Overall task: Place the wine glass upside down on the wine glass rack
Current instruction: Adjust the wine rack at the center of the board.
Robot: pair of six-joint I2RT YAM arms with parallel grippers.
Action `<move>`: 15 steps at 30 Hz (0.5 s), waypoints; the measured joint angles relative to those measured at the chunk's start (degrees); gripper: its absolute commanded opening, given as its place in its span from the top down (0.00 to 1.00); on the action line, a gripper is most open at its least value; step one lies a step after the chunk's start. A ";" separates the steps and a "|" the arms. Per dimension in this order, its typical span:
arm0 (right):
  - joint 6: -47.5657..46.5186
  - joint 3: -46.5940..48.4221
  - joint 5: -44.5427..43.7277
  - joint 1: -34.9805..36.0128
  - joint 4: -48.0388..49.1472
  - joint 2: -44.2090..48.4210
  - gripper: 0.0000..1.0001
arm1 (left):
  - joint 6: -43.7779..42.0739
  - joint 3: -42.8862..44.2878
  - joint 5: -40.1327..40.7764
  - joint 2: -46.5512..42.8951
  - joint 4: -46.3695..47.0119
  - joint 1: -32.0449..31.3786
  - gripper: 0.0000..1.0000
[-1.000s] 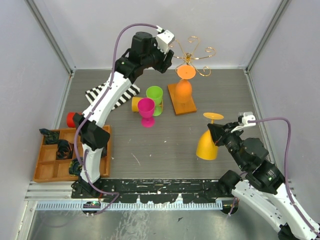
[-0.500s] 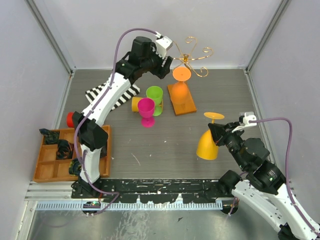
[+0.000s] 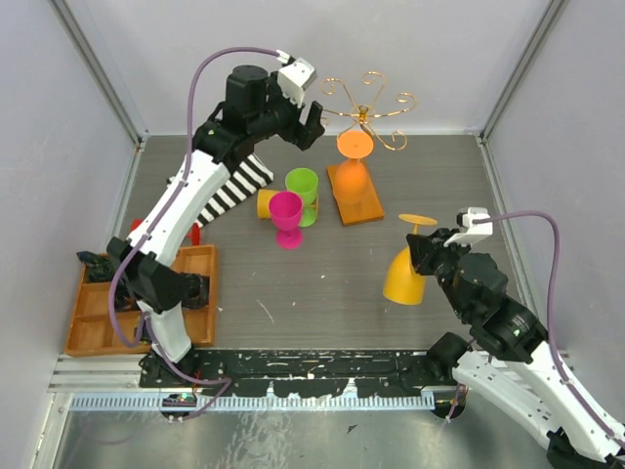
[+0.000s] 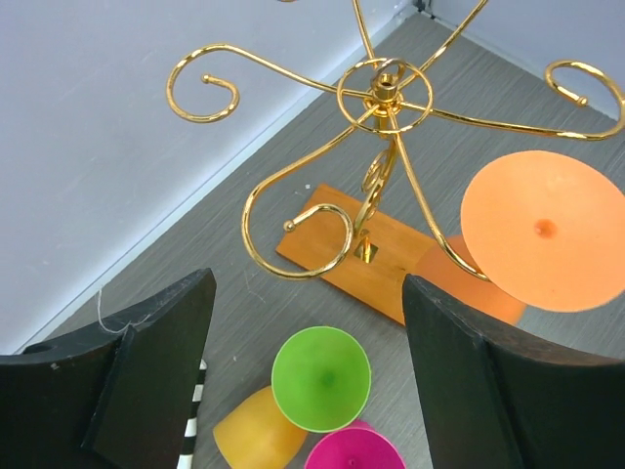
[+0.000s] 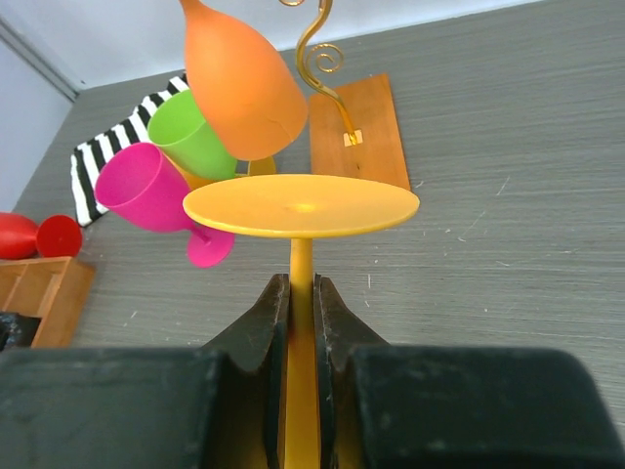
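From above, the wine glass rack (image 3: 361,208) is standing on the counter (image 3: 322,283) near the middle of its far edge. An orange wine glass (image 3: 355,145) is hanging upside down from one gold arm, foot up, bowl over the wooden base. The left tool (image 3: 305,119) is hovering just left of the rack, spread wide and gripping nothing. Toward the right edge, the right tool (image 3: 430,252) is pinching the stem of a yellow wine glass (image 3: 402,278), which is tilting bowl-down.

In the left wrist view, two black fingers (image 4: 156,371) are standing wide apart. A green glass (image 4: 320,378) and a pink glass (image 4: 354,451) are showing low between them, and the rack's curled arms are carrying the orange foot at right.

In the right wrist view, the tool is pressing together on the yellow stem beneath its flat foot. The orange bowl is hanging beyond.
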State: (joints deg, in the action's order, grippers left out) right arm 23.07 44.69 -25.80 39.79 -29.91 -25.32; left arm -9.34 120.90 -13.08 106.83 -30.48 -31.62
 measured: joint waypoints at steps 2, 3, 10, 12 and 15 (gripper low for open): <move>0.02 0.22 -0.61 0.00 0.00 -1.36 0.99 | 0.55 -2.49 -0.15 -2.03 1.33 0.26 0.16; 0.04 0.22 -0.94 0.00 -0.11 -1.81 0.99 | 0.92 -3.93 -0.15 -3.15 1.97 0.39 0.16; -0.55 1.75 -4.87 0.00 -0.50 -8.70 0.99 | 7.32 -16.17 3.78 -11.02 7.96 0.72 0.16; -1.46 2.23 -6.64 0.00 0.17 -11.74 0.99 | 8.68 -18.53 5.22 -12.50 8.46 0.72 0.16; -3.21 2.25 -8.50 -0.74 1.97 -14.99 0.99 | 10.21 -21.31 7.30 -14.45 8.50 0.72 0.16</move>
State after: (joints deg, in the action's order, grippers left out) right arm 19.86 46.94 -34.30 39.05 -27.94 -40.32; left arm 0.86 99.59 -5.78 92.38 -21.98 -30.89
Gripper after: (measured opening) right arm 0.149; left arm 0.843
